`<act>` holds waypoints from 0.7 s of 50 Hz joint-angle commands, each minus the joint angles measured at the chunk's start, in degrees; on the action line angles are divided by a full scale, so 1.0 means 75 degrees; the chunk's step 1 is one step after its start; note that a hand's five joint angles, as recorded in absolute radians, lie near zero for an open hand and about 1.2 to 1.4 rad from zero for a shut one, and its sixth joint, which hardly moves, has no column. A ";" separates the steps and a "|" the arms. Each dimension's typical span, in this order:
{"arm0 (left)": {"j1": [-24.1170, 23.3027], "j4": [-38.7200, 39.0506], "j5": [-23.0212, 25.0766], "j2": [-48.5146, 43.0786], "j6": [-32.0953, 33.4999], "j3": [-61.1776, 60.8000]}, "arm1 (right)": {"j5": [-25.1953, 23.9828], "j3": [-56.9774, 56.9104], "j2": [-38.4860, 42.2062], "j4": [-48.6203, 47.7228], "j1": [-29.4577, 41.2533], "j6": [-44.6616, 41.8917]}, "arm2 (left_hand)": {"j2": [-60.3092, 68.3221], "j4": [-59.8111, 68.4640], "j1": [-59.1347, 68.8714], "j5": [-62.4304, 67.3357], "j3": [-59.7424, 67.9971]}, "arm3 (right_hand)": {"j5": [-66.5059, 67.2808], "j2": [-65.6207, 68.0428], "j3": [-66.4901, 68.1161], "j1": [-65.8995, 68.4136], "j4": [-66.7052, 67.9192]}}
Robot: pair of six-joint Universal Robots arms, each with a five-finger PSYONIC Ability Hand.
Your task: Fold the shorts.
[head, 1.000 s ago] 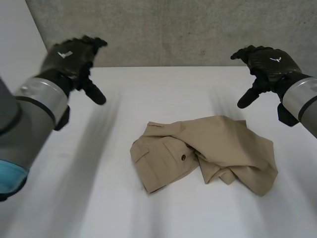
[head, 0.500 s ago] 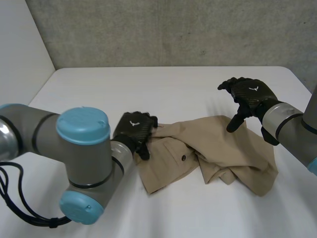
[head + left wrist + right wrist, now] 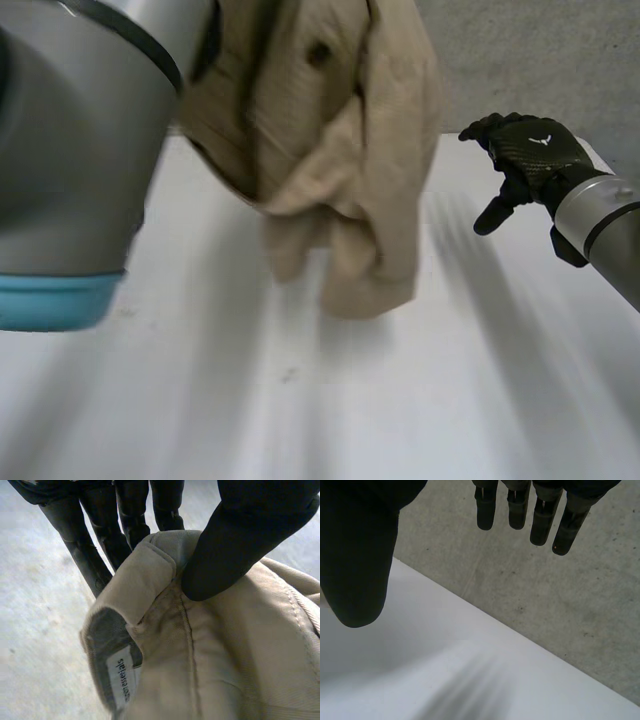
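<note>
Raised from the desk [image 3: 480, 400], the shorts [image 3: 340, 150] now hang from the left hand [image 3: 250, 545] pinching seemingly their waistband [image 3: 145, 580], apart from the empty, loose-fingered right hand [image 3: 527, 150].

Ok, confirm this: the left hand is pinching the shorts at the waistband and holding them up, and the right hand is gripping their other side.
One thing is wrong. The left hand does pinch the shorts at the waistband and hold them up, but the right hand grips nothing: the head view shows it apart from them, fingers straight and empty.
</note>
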 commanded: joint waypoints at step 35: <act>0.1057 -0.1135 -0.0559 0.0212 -0.0659 -0.2077 | 0.0344 -0.0232 -0.0418 0.0033 0.0052 0.0108 | -0.7739 -0.7736 -0.6912 -0.7230 -0.7702 | -0.0555 -0.0376 -0.0298 -0.0233 -0.0486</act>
